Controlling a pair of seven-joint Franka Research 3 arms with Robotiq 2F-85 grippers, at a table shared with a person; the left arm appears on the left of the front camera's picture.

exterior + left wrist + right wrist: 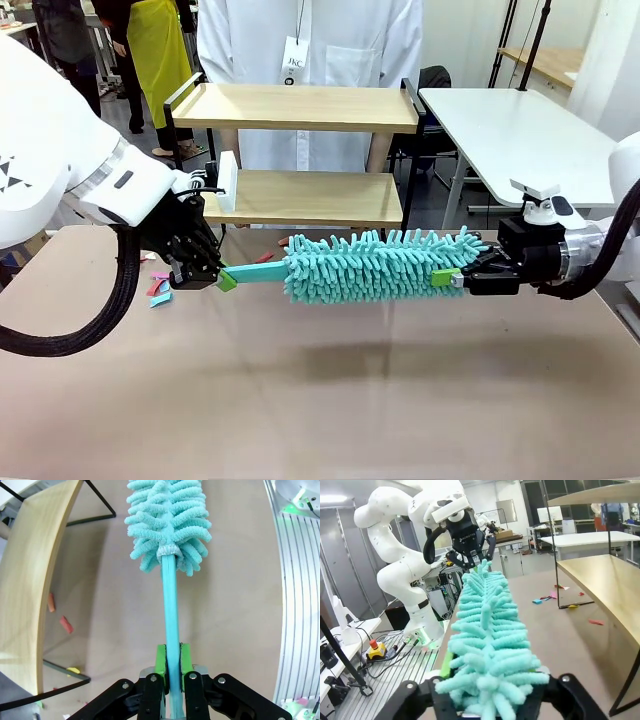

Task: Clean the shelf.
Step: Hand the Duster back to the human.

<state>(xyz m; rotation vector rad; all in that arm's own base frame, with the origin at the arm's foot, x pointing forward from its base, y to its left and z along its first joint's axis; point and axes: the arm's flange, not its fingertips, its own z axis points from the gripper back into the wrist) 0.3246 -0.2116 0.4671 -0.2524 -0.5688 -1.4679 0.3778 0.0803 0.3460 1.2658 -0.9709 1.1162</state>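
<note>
A: From the front, where is the shelf [300,150]?
B: At the far side of the brown table [320,400], with a person in a white coat [310,40] right behind it. Just in front of its lower board a teal duster [370,265] hangs level above the table.

A: Who has it?
B: The left arm. The left gripper [222,280] is clamped on the handle end, the right gripper [452,279] is closing on the fluffy tip.

A: And the left wrist view?
B: The left gripper's [173,662] green pads [160,661] are pinched tight on the teal handle [171,610]. The shelf's lower board [30,590] runs beside it, with small coloured scraps [65,624] on the table under it.

A: Right wrist view?
B: The duster's [485,630] fluff buries the right gripper's fingers. The shelf [605,580] stands beside the duster, and the left gripper [470,562] holds its far end.
</note>
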